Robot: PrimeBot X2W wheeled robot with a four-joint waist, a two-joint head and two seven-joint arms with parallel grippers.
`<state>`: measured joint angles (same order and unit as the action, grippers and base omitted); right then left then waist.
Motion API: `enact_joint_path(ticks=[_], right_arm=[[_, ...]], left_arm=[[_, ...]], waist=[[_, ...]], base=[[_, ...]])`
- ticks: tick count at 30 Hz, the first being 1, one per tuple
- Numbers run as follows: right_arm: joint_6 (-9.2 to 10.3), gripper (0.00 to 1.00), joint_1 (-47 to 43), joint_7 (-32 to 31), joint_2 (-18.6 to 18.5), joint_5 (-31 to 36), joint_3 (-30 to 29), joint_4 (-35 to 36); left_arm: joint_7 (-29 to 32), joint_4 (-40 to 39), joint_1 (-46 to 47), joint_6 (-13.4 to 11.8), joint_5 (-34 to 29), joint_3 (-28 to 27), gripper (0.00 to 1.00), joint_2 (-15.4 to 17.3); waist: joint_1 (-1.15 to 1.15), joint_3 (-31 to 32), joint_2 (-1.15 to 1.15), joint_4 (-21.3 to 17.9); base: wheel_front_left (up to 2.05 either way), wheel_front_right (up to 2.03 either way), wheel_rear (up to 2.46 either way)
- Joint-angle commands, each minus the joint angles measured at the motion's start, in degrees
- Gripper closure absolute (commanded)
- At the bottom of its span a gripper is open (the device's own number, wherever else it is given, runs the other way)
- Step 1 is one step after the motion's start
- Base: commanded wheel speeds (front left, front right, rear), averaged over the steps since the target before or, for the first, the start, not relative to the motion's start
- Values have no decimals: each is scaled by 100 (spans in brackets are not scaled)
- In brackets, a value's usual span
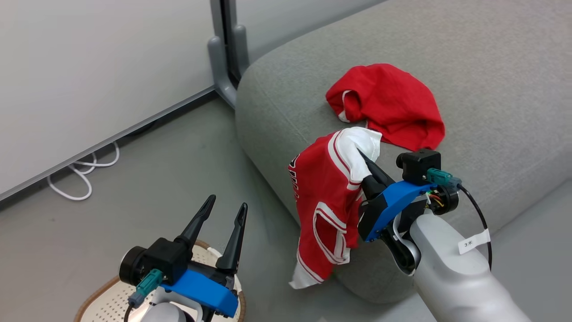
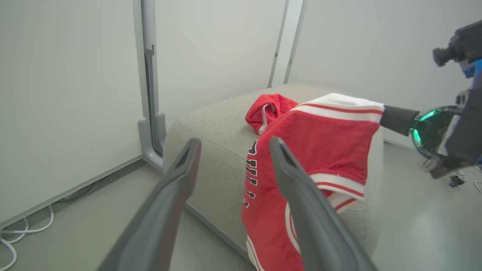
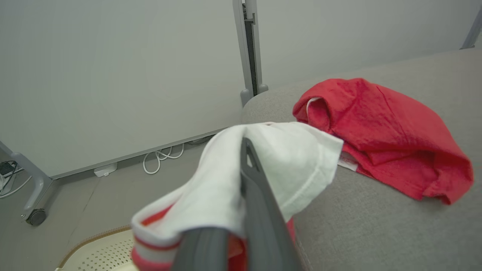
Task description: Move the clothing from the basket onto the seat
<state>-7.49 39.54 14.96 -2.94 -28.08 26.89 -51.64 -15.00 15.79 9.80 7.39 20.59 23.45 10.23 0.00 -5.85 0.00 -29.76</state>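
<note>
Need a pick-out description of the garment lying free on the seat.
Find the big grey seat. On its top, back from the rounded edge, lies a crumpled plain red garment. Unlike the jersey hanging at the edge from the right gripper, it has no striped trim or lettering.

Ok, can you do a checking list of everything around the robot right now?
Surface: grey seat, plain red garment lying crumpled on top.
Job's things: jersey hangs down at the seat's edge, pinched at its white part; basket on the floor, partly seen.
Clutter: nothing seen.
Grippers: left gripper open, holding nothing, above the basket; right gripper shut on the jersey.
Cables: white cable looped on the floor by the wall.
Surroundings: pale wall panels, grey post.
</note>
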Motion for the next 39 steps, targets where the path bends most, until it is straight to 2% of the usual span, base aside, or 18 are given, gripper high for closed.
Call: enact_joint_path(ticks=[1, 19, 23, 26, 34, 39], right_arm=[[-1, 100, -65, 27, 9, -36, -8, 34], [-1, 100, -154, 32, 8, -97, -169, 258], [-1, 100, 98, 32, 6, -73, -340, 325], [-1, 100, 441, 32, -58, -2, -692, 352], [-1, 100, 1625, -25, -660, 315, -1684, 258], [-1, 100, 2184, -116, -1222, 364, -2214, 350]], left_arm=[[-27, -9, 98, 13, 13, 3, 0, 32], [-27, 6, 180, 14, 34, 109, 0, 122], [-27, -55, 213, 14, 2, 71, 0, 159], [-27, -125, 261, 14, -43, 57, 0, 193], [-27, -349, 592, 14, -160, 191, 0, 360], [-26, -560, 935, 14, -266, 376, 0, 524]], waist=[[0, -34, 0, -108], [0, -176, 0, -141], [0, -293, 0, -96], [0, -431, 0, -73], [0, -1021, 0, 175], [0, -1550, 0, 439]], base=[[0, 0, 0], [0, 0, 0], [0, 0, 0], [0, 0, 0], [0, 0, 0], [0, 0, 0]])
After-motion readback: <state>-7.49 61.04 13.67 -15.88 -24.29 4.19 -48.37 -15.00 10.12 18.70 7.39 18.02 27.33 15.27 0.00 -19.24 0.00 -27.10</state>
